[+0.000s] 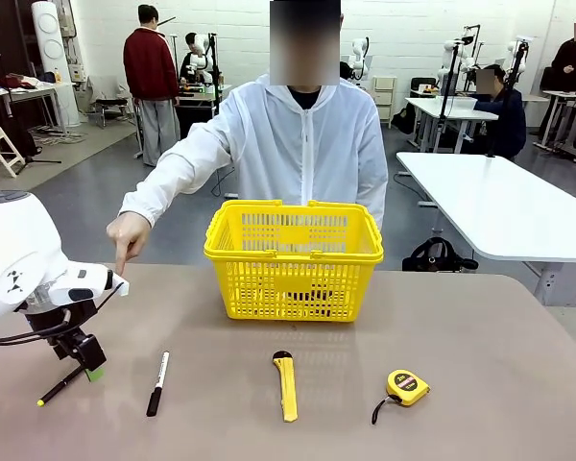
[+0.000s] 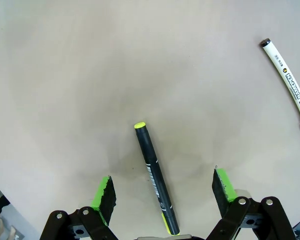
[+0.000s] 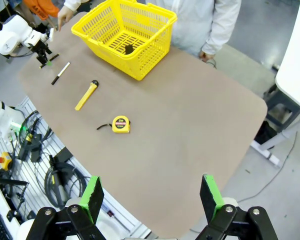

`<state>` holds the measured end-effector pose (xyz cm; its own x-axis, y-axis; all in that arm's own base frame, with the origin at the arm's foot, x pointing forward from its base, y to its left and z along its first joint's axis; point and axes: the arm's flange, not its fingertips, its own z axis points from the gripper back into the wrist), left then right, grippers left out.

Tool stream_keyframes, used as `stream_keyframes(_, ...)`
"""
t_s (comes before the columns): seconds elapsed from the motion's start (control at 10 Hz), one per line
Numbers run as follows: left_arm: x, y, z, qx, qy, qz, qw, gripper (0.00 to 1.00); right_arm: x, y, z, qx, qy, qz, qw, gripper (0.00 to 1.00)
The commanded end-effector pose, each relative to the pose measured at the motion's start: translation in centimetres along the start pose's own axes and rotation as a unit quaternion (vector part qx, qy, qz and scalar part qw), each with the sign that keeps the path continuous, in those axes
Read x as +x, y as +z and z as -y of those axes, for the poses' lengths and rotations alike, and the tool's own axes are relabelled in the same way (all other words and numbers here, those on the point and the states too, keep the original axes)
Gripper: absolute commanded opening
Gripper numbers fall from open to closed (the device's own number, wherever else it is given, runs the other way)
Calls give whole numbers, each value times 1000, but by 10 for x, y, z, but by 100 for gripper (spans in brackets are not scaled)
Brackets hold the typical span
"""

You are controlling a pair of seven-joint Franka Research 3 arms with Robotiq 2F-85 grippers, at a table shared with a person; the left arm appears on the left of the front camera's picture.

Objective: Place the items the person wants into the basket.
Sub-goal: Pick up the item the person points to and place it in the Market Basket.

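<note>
At the near-left corner of the matte grey-brown worktop (image 1: pixel 499 327), the left gripper (image 1: pixel 84 369) hangs low with its jaws spread wide and nothing in its grasp. Its green pads (image 2: pixel 104 189) straddle the pen (image 2: pixel 150 160), a thin black barrel with a yellow end lying flat, with a clear gap on both sides. Beyond it, near the far-left edge, the person's hand (image 1: pixel 127 235) points a finger down at the surface. Just right of the pen lies a slim white-and-black marker (image 1: pixel 157 382). At the middle of the far edge stands the basket (image 1: pixel 293 252), glossy yellow plastic with lattice walls, and a small dark object (image 3: pixel 129 49) rests on its floor. In front of it, toward the near edge, lies the long yellow utility knife (image 1: pixel 286 386), then the round yellow tape measure (image 1: pixel 406 386). From there to the right edge the worktop is bare. The right gripper (image 3: pixel 152 192) hangs high over the near side, wide open, with nothing between its pads.
</note>
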<state>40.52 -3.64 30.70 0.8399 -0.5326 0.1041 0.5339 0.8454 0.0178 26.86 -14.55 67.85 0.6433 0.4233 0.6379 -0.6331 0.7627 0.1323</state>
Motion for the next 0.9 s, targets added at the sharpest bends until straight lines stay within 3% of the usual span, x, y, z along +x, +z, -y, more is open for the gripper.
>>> stream_keyframes(0.0, -32, -8, 12, 13, -11, 6, 1000, 100, 0, -1, 0, 5, 3, 2, 1000, 100)
stream_keyframes(0.1, -33, -8, 12, 17, -17, 2, 1000, 46, 0, -1, 0, 5, 3, 2, 1000, 100)
stream_keyframes(0.2, -35, -9, 13, 19, -17, -4, 1000, 45, 0, -1, 0, 5, 3, 2, 1000, 100)
stream_keyframes(0.3, -34, -10, 13, 18, -19, -10, 1000, 0, 0, -1, 0, 5, 3, 2, 1000, 100)
stream_keyframes(0.4, -35, -10, 13, 14, -18, -17, 1000, 40, 0, -1, 0, 5, 3, 2, 1000, 100)
stream_keyframes(0.5, -36, -11, 14, 13, -16, -18, 1000, 0, 0, -1, 0, 5, 3, 2, 1000, 100)
stream_keyframes(0.8, -35, -11, 15, 16, -16, -20, 1000, 1, 0, -1, 0, 5, 3, 2, 1000, 100)
